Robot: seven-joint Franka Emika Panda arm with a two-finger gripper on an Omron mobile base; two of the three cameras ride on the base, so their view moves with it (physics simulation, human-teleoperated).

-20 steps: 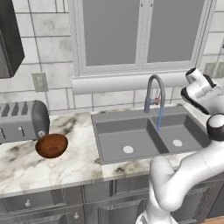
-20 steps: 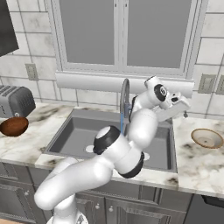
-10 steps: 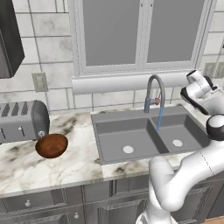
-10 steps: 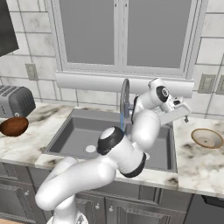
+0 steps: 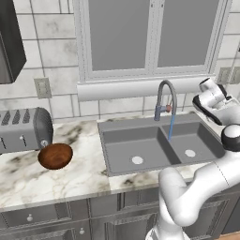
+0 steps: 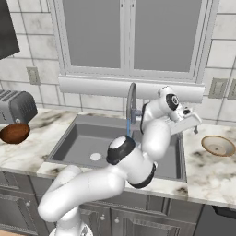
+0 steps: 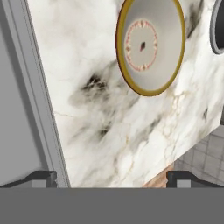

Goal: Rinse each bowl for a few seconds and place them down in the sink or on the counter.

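Observation:
The pale beige bowl (image 6: 218, 145) sits upright on the counter (image 6: 216, 170) right of the sink (image 6: 83, 138). My gripper (image 6: 195, 124) hangs open over the counter between the sink's right rim and this bowl, holding nothing. In the hand view the beige bowl (image 7: 151, 43) lies ahead of my gripper (image 7: 111, 179), whose dark fingertips (image 7: 41, 177) stand wide apart over the marble. The reddish-brown bowl (image 5: 55, 156) rests on the counter left of the sink (image 5: 140, 145), beside the toaster. Water runs from the faucet (image 5: 164, 101) into the right basin.
A silver toaster (image 5: 23, 129) stands at the back left of the counter. A dark rounded object (image 7: 217, 26) shows at the hand view's top right edge, past the beige bowl. Wall outlets and a window lie behind the sink; grey cabinets are below.
My hand has dipped slightly over the counter right of the sink. Both bowls stay where they were and the water keeps running.

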